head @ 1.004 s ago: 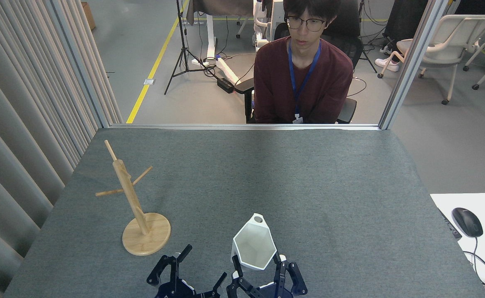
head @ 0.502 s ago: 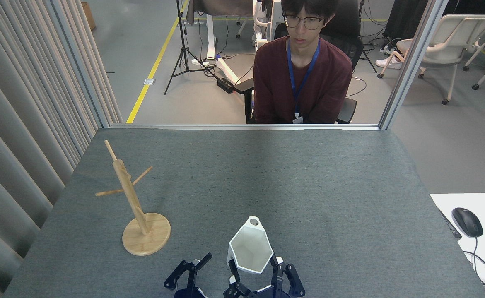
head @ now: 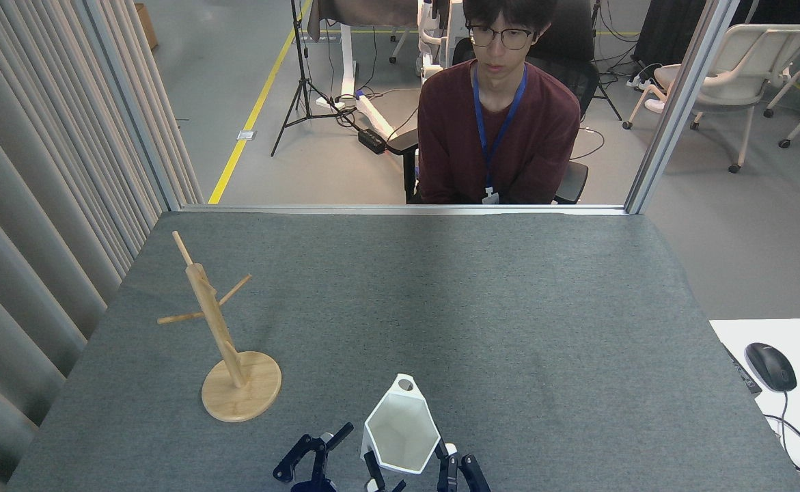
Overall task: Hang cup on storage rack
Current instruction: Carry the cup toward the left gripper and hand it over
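Head view | right gripper (head: pixel 406 475) clamps cup (head: pixel 400 430) by its walls, right of storage rack (head: pixel 218 328) | left gripper (head: pixel 318 447) spread, empty | cup rigid, smooth, likely breakable; keep handle hole free

Bench (head: pixel 509 307), grey felt top: we find the middle, far and right portions bare, open to passage from our near edge to the far rail.

Storage rack (head: pixel 216 328): stands upright near our left front; post and three angled pegs project upward, leftward and rightward, so we count it the one tall obstacle on the surface. A bare strip of bench lies between its disc base and the cup (head: pixel 400 430).

Cup: occupies the near centre, just beside our left gripper (head: pixel 314 454) and flanked by our right gripper (head: pixel 413 471).

Curtain (head: pixel 37 205): bounds the left side closely.

Person (head: pixel 499 123): seated beyond the far rail.
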Robot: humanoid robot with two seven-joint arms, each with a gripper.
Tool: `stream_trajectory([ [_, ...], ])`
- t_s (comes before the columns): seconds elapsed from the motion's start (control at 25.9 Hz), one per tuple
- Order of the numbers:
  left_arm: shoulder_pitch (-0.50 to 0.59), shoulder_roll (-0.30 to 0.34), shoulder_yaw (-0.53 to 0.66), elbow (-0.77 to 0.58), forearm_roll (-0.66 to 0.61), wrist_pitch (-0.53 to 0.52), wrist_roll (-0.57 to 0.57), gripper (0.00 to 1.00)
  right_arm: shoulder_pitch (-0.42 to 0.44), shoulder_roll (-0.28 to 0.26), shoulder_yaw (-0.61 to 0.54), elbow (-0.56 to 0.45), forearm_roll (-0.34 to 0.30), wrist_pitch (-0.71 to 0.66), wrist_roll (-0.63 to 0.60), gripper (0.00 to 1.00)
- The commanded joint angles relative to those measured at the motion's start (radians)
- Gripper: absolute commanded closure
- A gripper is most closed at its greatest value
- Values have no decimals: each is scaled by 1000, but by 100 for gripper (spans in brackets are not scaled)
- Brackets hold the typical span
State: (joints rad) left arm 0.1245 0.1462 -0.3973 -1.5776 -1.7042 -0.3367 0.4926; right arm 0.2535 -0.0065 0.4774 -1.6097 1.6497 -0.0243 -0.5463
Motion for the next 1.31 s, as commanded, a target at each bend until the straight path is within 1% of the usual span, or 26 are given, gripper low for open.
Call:
stream_trajectory([
  [0.0,1,1,0,-5,0,1,0,1,3,-3,1,1,16,-3,-1,55],
  [0.08,1,3,0,-5,0,1,0,1,3,-4,1,2,28,-3,-1,55],
  [0.31,3,4,0,-7,0,1,0,1,7,-3,41,8,35,-3,-1,55],
  [0.42,3,10,0,-7,0,1,0,1,17,-3,46,10,58,-3,-6,55],
  [0.77,3,16,0,-15,0,1,1,1,23,-3,63,13,61,-3,-7,55],
  [0.81,4,18,0,-19,0,1,1,4,23,-3,63,13,61,-3,-9,55],
  [0.89,7,23,0,-33,-2,2,3,31,23,-3,63,13,61,-3,-9,55],
  [0.97,10,24,0,-35,-12,4,4,52,23,-4,63,14,61,-3,-9,55],
  [1.0,10,24,0,-35,-25,4,4,58,23,-3,63,14,61,-3,-9,55],
  [1.04,9,26,0,-35,-32,4,6,60,23,-3,63,14,61,-2,-9,55],
  [1.08,10,26,0,-35,-34,4,9,60,23,-3,63,14,61,-3,-9,54],
  [1.12,9,26,0,-35,-34,4,10,60,21,-3,63,14,61,-3,-9,49],
  [1.16,9,26,1,-35,-35,4,10,60,21,0,61,14,59,-3,-9,34],
  [1.2,9,26,2,-35,-35,4,10,60,21,0,61,14,58,-3,-9,8],
  [1.24,10,26,2,-35,-35,4,10,60,21,0,61,13,58,-3,-11,1],
  [1.27,10,26,2,-35,-35,4,10,60,21,0,61,11,56,-3,-15,1],
])
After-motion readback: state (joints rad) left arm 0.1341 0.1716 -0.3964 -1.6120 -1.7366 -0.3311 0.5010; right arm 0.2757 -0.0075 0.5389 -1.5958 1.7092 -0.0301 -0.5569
